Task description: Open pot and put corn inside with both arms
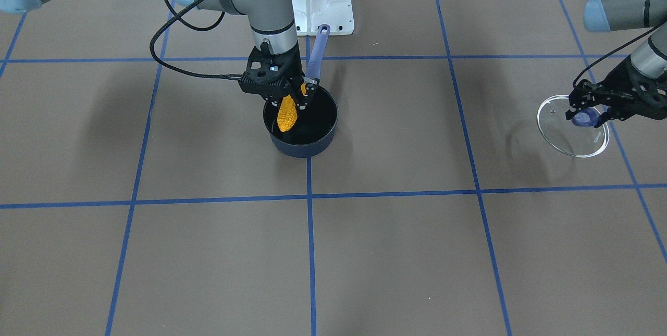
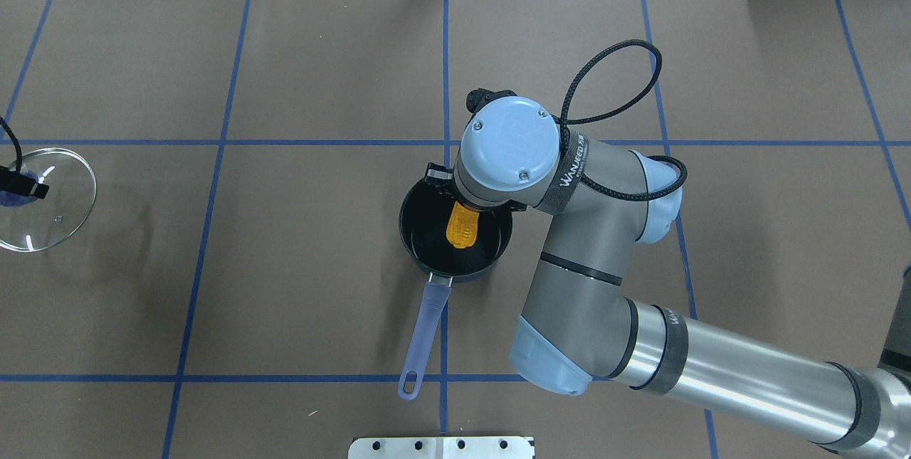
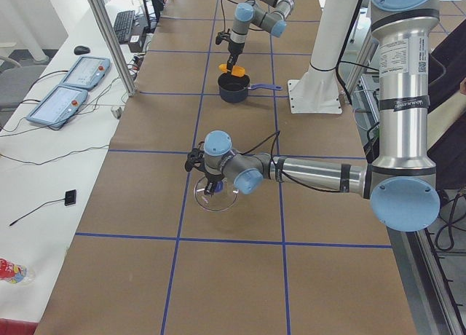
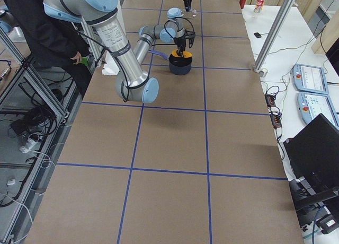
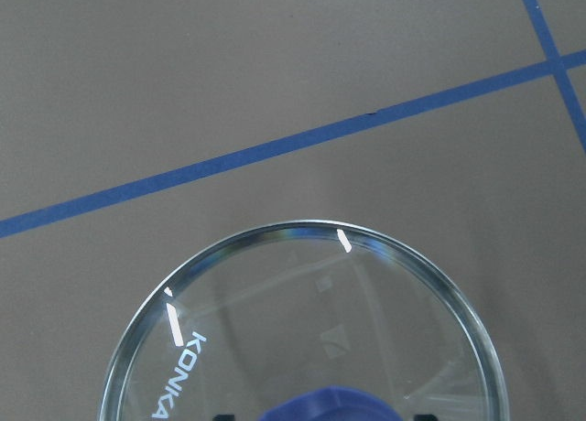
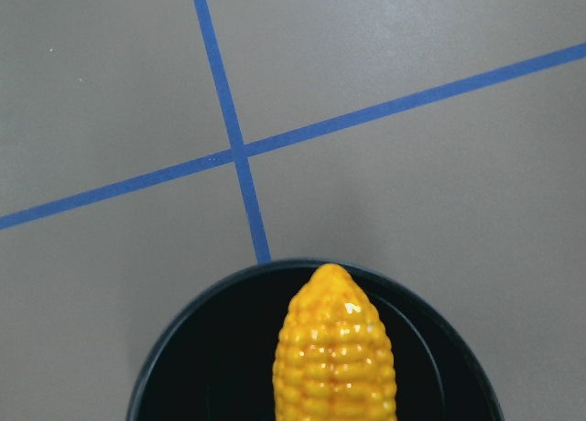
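The long lavender handle [image 2: 425, 327] lies nearest the robot, a flat, smooth strip with a hole at its end, reaching away to the pot [image 1: 307, 146]. The pot is a small round saucepan, dark navy outside and matte black within. It stands uncovered and upright on the brown bench [image 1: 417, 252], astride a blue tape line.

The corn cob [image 1: 286, 113] hangs over the pot's mouth, tilted, with its tapered tip pointing down toward the black inside. It is not yet lying on the bottom. The right gripper [image 1: 293, 99] has it around the middle, its fingers [image 1: 305, 95] pinching the cob from both sides.

The cob looks like a light, stiff moulded piece, glossy orange-yellow. Its rows of bumpy kernels should give the fingers some bite on an otherwise slick skin. The thick end is probably the soundest place to hold it, since the taper would tend to squeeze out of a pinch. Being round, it may roll or bounce once let go, so a low release seems wise. It looks short enough to lie flat across the bottom.

Farther off, well apart from the pot, the left gripper [image 1: 588, 114] has its fingers [image 1: 603, 116] closed on the purple knob [image 1: 584, 117] of the clear glass lid [image 1: 573, 140]. The lid is thin-rimmed, smooth and breakable. Its edge is clear of the bench.
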You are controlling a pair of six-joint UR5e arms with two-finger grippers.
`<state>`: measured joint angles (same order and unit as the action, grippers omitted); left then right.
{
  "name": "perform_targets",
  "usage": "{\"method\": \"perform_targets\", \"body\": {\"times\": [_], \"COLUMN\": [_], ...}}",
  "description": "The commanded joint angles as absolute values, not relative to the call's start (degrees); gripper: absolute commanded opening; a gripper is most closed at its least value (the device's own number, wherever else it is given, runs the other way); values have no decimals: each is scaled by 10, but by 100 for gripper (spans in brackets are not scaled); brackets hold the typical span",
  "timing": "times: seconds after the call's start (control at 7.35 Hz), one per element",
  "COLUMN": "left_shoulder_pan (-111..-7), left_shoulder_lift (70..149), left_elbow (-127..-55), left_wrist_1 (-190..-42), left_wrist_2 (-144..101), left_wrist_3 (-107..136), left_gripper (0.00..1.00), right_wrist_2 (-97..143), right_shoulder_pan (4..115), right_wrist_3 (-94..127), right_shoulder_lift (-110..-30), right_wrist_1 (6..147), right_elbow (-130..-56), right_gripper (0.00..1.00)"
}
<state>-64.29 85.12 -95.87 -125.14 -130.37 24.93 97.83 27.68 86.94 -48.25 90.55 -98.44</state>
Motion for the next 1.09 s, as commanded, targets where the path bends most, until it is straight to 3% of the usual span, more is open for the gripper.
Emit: {"method": "perform_targets", "body": {"times": [0.0, 0.95], "left_shoulder_pan": [-639, -637], "left_shoulder_lift": [858, 859], "left_elbow": [-947, -941], "left_wrist_1": [-1252, -1254], "left_wrist_2": [-1303, -1303], "left_wrist_3": [250, 250], "left_gripper": [52, 54], "right_wrist_2": [978, 943], "right_shoulder_pan": [278, 235], "right_wrist_3": [868, 882], "right_shoulder_lift": [-483, -480], "right_wrist_1": [888, 888], "right_elbow": [-966, -953], "right_gripper": [7, 10]}}
